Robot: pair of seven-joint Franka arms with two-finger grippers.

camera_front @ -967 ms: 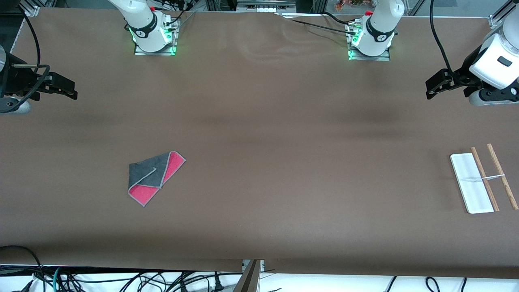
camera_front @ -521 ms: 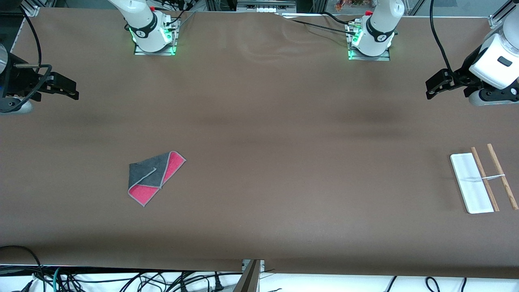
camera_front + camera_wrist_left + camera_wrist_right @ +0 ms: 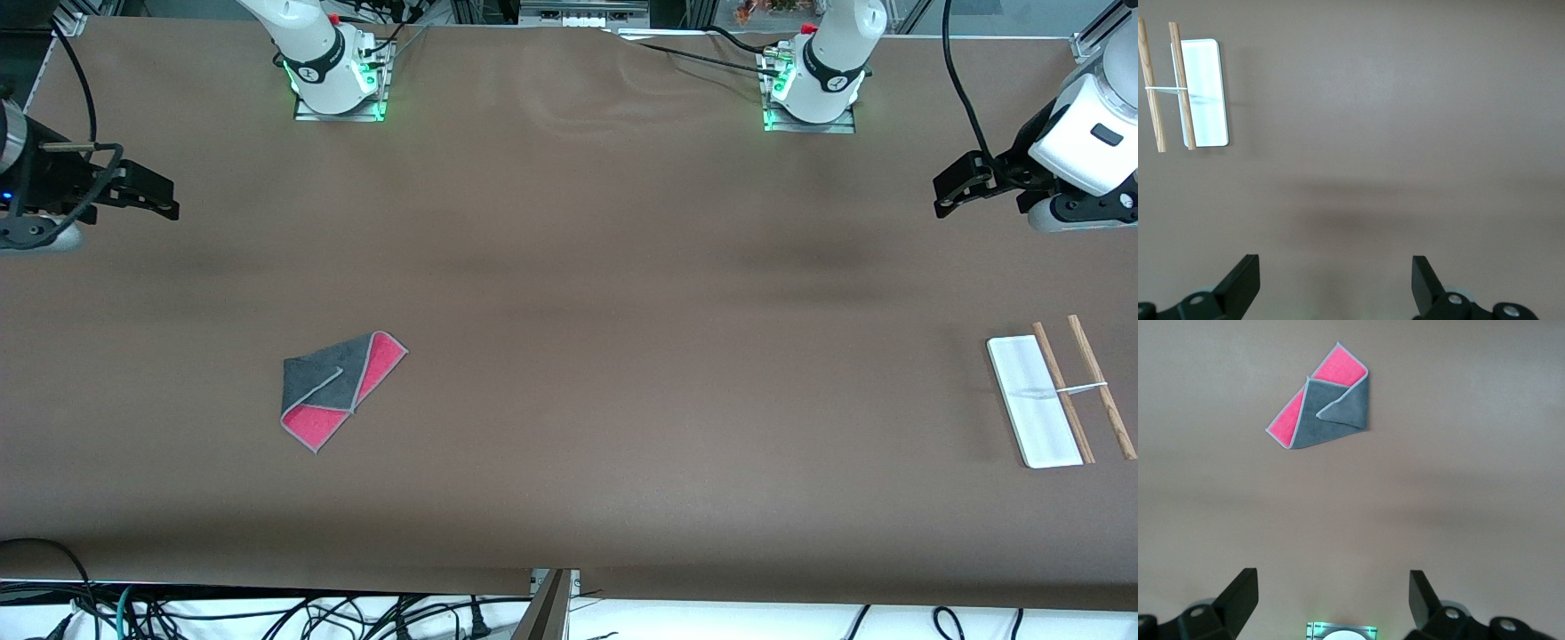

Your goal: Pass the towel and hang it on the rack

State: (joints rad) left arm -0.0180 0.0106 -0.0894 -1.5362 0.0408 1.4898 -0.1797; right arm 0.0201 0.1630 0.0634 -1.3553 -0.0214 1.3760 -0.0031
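Note:
The towel [image 3: 331,388] lies folded on the brown table toward the right arm's end, showing dark grey and pink-red faces with light edging; it also shows in the right wrist view [image 3: 1325,403]. The rack [image 3: 1036,404], a white base with two wooden rods and a thin crossbar, stands at the left arm's end and appears in the left wrist view [image 3: 1203,93]. My right gripper [image 3: 164,197] [image 3: 1331,587] hangs open and empty over bare table, apart from the towel. My left gripper [image 3: 941,197] [image 3: 1335,270] is open and empty over bare table, apart from the rack.
Both arm bases [image 3: 338,89] [image 3: 809,102] glow green along the table's edge farthest from the front camera. Loose cables [image 3: 178,613] hang below the table edge nearest that camera. Bare brown table cover [image 3: 622,356] stretches between towel and rack.
The right gripper has edged slightly toward the table's middle. The left arm, the towel and the rack have not moved.

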